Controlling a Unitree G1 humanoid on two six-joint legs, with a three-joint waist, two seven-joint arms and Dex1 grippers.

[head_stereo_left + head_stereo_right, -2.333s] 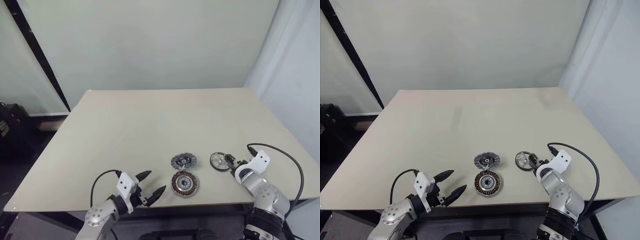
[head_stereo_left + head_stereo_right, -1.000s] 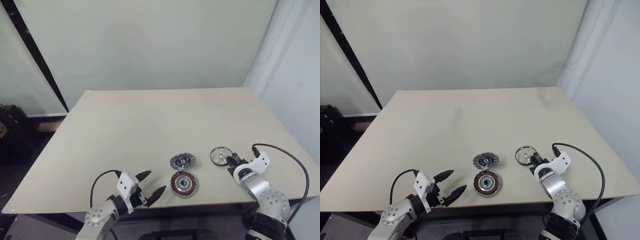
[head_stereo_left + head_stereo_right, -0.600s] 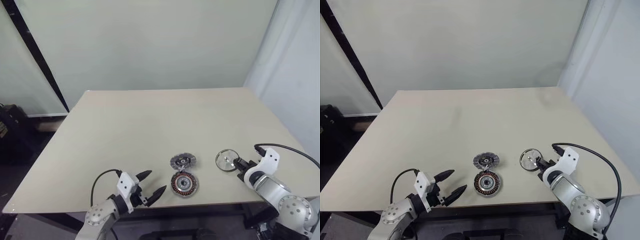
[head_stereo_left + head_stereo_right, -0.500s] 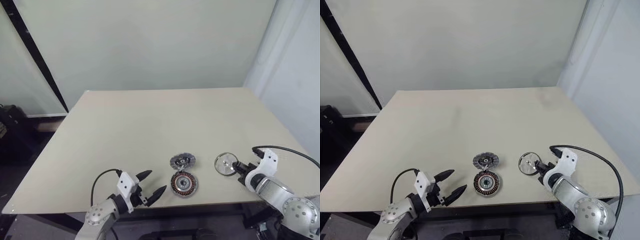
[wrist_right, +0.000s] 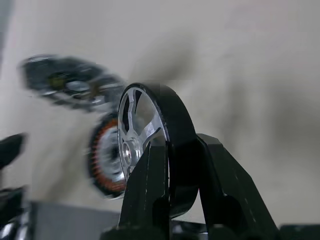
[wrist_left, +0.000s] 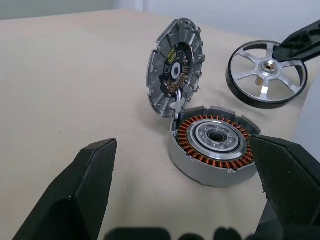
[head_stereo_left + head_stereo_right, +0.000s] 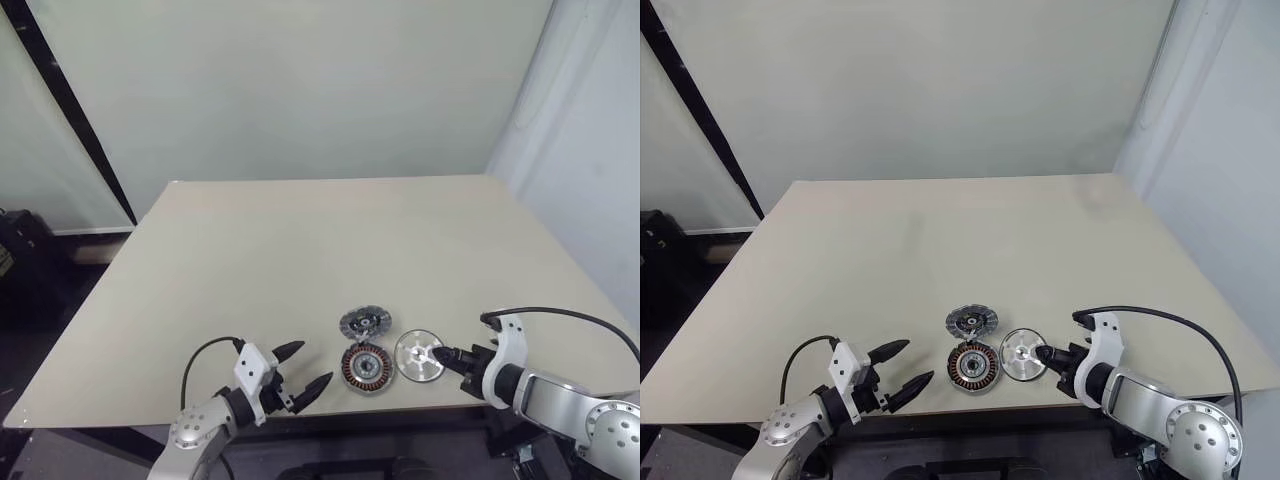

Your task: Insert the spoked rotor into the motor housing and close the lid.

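The right gripper (image 7: 447, 355) is pinched shut on the spoked rotor (image 7: 418, 356), with one black finger on each side of the wheel's rim. The rotor is a shiny silver wheel with a dark outer edge, and it sticks out past the fingertips, toward the middle of the table (image 7: 300, 250). In the right wrist view the rim sits squeezed between the two fingers (image 5: 150, 185). Just past the rotor, on the far side from the right gripper's jaws, sits the motor housing (image 7: 368, 367), a round part with orange copper wire around a silver middle. The rotor is right beside the housing but not in it. The lid (image 7: 366, 322) is a grey ribbed disc, and it stands tilted up at the housing's back edge, so the housing is open. The left gripper (image 7: 298, 369) holds nothing. Its two black fingers are spread wide apart. The housing and the lid are in front of its open jaws, a little way off, and in the left wrist view they show between the two fingers (image 6: 82, 187).
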